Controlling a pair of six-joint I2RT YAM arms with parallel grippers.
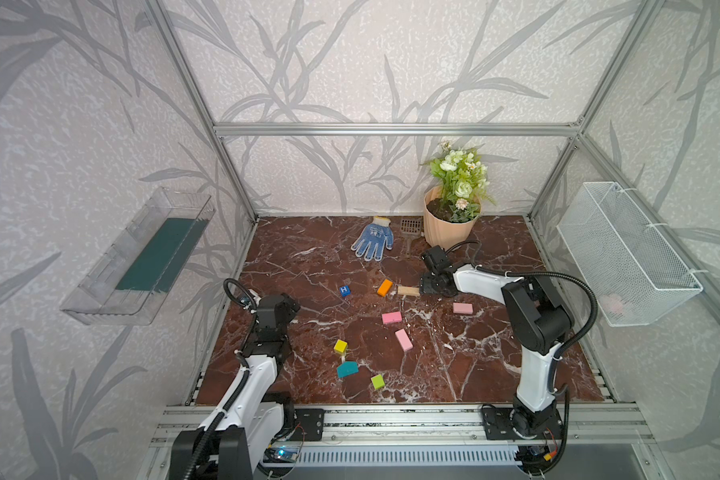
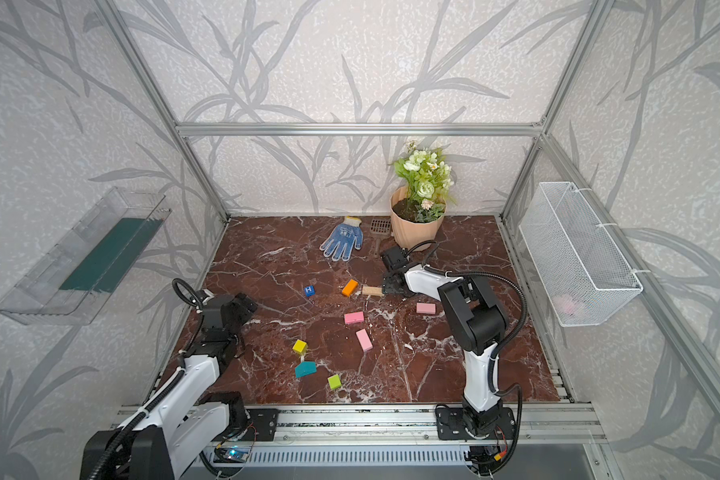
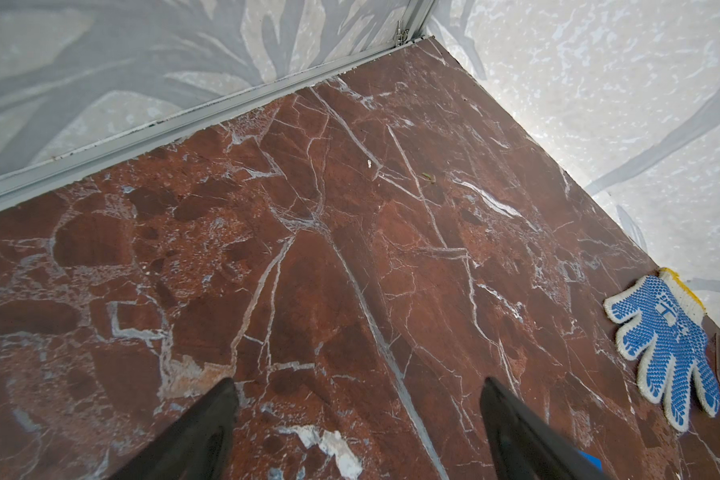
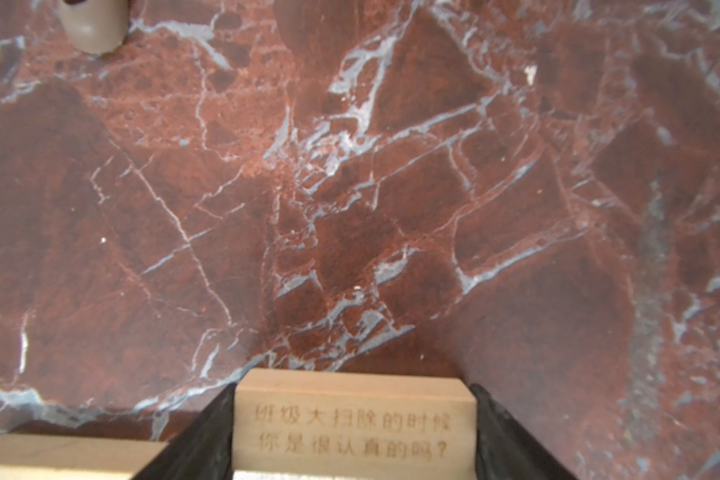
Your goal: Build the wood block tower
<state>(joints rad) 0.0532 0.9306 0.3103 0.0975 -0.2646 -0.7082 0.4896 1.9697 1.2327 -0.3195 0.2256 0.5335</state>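
Note:
No wood block tower is in view; the wood blocks lie loose on the marble table (image 1: 308,257). My right gripper (image 1: 420,291) (image 4: 352,390) is opening around a tan block (image 1: 408,291) (image 4: 352,419) with engraved characters, a finger against each end. A second tan block (image 4: 63,455) lies beside it. An orange block (image 1: 385,287) and a blue "H" cube (image 1: 344,290) lie to its left. Three pink blocks (image 1: 391,317) (image 1: 403,339) (image 1: 462,308), a yellow cube (image 1: 340,346), a teal piece (image 1: 347,369) and a lime cube (image 1: 377,381) lie nearer. My left gripper (image 1: 292,308) (image 3: 358,384) hangs open and empty at the left.
A blue-dotted glove (image 1: 373,241) (image 3: 666,345), a small brown scoop (image 1: 410,232) and a peach flowerpot (image 1: 447,226) stand along the back wall. A clear bin (image 1: 138,257) hangs on the left wall, a white mesh basket (image 1: 628,253) on the right wall.

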